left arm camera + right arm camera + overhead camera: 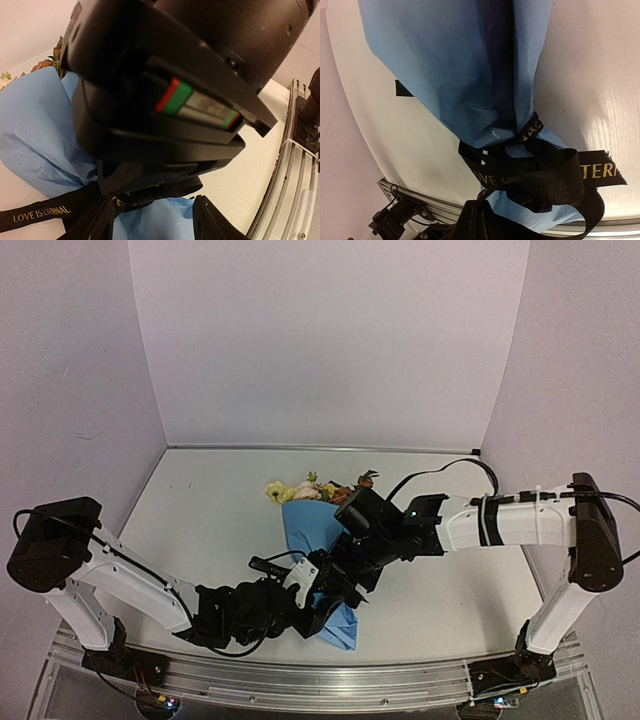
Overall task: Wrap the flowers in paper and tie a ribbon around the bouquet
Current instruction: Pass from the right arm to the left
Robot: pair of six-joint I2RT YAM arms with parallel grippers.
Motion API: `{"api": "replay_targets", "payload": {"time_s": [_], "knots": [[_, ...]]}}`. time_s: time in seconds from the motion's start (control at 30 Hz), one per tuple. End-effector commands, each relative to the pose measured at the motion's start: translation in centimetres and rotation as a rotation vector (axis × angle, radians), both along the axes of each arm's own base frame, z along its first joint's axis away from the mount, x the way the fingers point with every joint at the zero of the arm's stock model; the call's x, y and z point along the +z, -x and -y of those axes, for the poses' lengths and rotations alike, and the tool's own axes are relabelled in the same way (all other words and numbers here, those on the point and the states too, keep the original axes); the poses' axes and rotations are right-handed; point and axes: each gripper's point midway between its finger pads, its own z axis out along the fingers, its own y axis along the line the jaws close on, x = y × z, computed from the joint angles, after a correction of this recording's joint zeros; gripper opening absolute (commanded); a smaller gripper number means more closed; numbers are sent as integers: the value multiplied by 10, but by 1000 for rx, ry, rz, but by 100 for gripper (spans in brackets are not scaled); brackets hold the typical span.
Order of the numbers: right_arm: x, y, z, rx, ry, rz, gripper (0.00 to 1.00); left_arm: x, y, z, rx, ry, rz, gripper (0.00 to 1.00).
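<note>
Near mid-frame the ribbon (540,180) looped the narrow end of the paper cone (310,530) — flowers (310,490) at its upper end; left gripper (155,222) spread, right gripper (345,580) pressed together.

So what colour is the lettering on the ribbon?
Gold, on a black ribbon. It shows best in the left wrist view.

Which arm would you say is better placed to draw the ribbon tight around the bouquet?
Likely the right: the right gripper is shut on the ribbon by the narrow end of the bouquet; the left gripper stands open.
</note>
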Motion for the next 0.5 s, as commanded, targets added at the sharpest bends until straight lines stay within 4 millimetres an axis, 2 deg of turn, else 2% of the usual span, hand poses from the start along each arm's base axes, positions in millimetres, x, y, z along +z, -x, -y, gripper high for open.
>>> {"api": "replay_targets", "payload": {"time_s": [0.0, 0.27, 0.47], "knots": [[41, -4, -1, 36, -33, 92, 0, 34, 0, -1, -1, 128, 6, 55], [50, -2, -23, 44, -63, 80, 0, 38, -8, -12, 50, 177, -29, 63], [43, -2, -38, 20, -72, 60, 0, 38, -18, -21, 106, 182, -37, 68]]}}
